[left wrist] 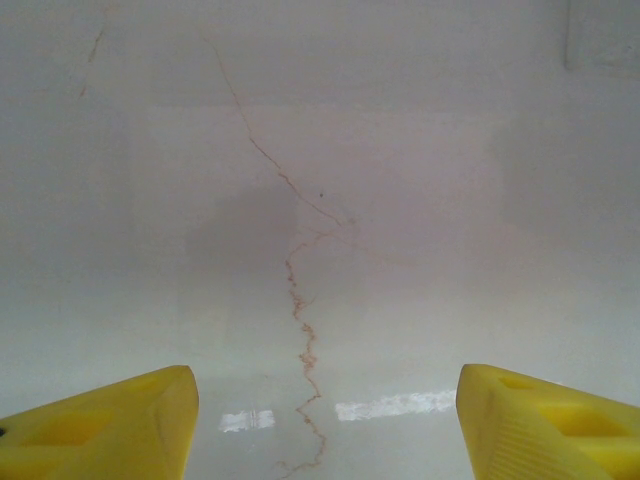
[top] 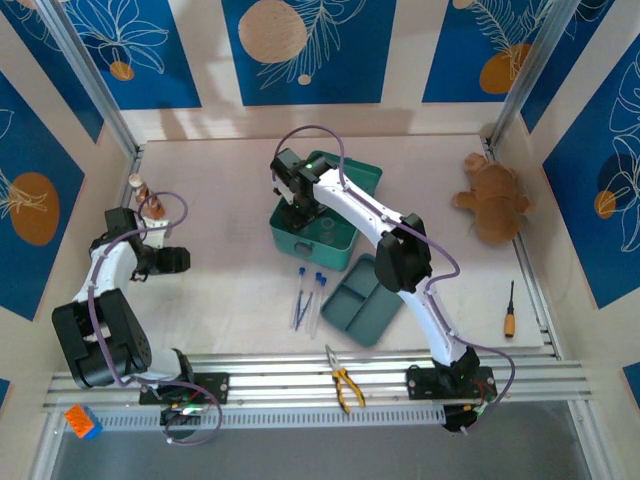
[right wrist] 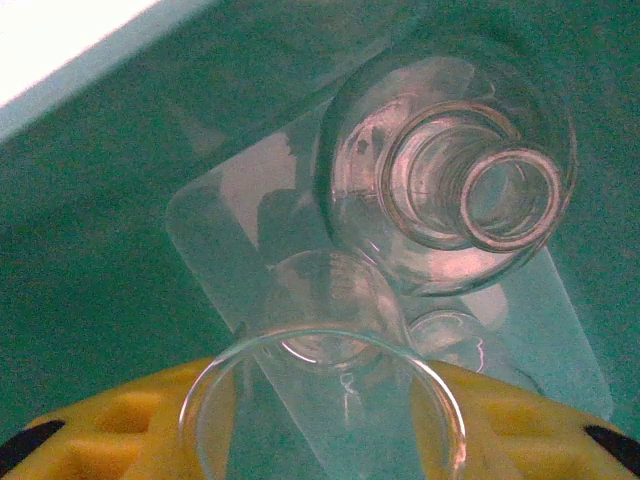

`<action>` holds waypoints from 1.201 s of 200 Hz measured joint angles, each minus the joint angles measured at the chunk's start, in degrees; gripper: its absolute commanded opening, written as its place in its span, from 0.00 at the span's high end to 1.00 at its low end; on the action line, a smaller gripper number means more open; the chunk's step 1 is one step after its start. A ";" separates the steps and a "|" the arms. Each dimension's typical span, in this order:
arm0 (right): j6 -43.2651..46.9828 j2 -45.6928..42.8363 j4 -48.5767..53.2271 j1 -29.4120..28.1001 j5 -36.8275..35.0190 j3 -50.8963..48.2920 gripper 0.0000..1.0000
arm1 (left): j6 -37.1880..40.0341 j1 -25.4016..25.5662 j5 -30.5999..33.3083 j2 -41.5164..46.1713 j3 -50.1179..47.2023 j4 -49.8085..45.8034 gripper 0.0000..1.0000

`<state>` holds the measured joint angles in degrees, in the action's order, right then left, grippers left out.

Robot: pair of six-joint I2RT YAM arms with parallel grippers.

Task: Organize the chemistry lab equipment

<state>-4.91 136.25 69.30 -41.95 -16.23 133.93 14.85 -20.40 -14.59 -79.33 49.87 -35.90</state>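
**Right fingers hold glass inside the green box; left fingers stand empty**

Far left of the green box [top: 360, 178], near the side wall, stand two small glass flasks [top: 153, 208]. They are tiny in the overhead view, and their contents cannot be made out. Just in front of them hangs the left arm. The left fingers [left wrist: 100, 420] are spread wide with nothing between them, and only their yellow tips show, cut off by the lower edge. Beneath them lies the bare bench [left wrist: 320, 150], marked by a thin wandering line.

In front of the box, a little to its left, blue-capped test tubes [top: 305, 297] lie flat on the bench, close together. Their exact number is hard to tell.

Inside the box the right fingers [right wrist: 90, 430] sit either side of a clear glass vessel [right wrist: 322, 400], gripping it. Only its round rim shows, and the contact itself is cut off at the bottom edge. Beyond it a necked flask [right wrist: 450, 190] stands upright on a clear plastic piece [right wrist: 230, 230] whose form is unclear through the glass.

In front of the box to the right lies a divided green tray [top: 365, 300], partly covered by the right arm. Yellow-handled pliers [top: 343, 385] rest on the rails at the near edge. Well right of the box are a screwdriver [top: 509, 315] and a brown plush toy [top: 495, 205].
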 measured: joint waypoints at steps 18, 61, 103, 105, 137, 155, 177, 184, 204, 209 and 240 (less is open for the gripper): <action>-0.17 0.04 -0.02 -0.04 -0.20 -0.02 0.58 | 0.00 0.00 0.00 0.00 0.00 0.00 0.31; -0.81 -0.33 -0.79 -0.04 -0.26 -1.18 0.57 | 0.00 0.00 0.00 0.00 0.00 0.00 0.31; -1.22 -1.07 -1.84 -0.04 -0.26 -2.49 0.56 | 0.00 0.00 0.00 0.00 0.00 0.02 0.31; -1.25 -1.07 -1.84 -0.02 -0.26 -2.51 0.56 | 0.00 0.00 0.00 0.00 0.00 0.02 0.31; -1.25 -1.27 -2.08 -0.02 -0.26 -2.86 0.54 | 0.00 0.00 0.00 0.00 0.00 0.02 0.31; -1.25 -1.36 -2.23 -0.02 -0.28 -3.04 0.54 | 0.00 0.00 0.00 0.00 0.00 0.02 0.31; -1.25 -1.36 -2.23 -0.02 -0.28 -3.08 0.51 | 0.00 0.00 0.00 -0.02 0.00 0.02 0.31; -1.25 -1.36 -2.23 -0.02 -0.28 -3.08 0.50 | 0.00 0.00 0.00 -0.04 0.00 0.04 0.31; -1.25 -1.36 -2.25 -0.02 -0.28 -3.08 0.49 | 0.00 0.00 0.00 -0.09 0.00 0.13 0.31; -1.25 -1.36 -2.25 -0.02 -0.26 -3.08 0.49 | 0.00 0.00 0.00 -0.13 0.00 0.15 0.31; -1.25 -1.36 -2.25 0.02 -0.28 -3.08 0.48 | 0.00 0.00 0.00 -0.42 0.00 0.17 0.31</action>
<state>-6.15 134.89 67.05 -41.93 -16.51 130.85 14.85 -20.40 -14.59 -79.75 49.87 -35.73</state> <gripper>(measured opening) 0.517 0.691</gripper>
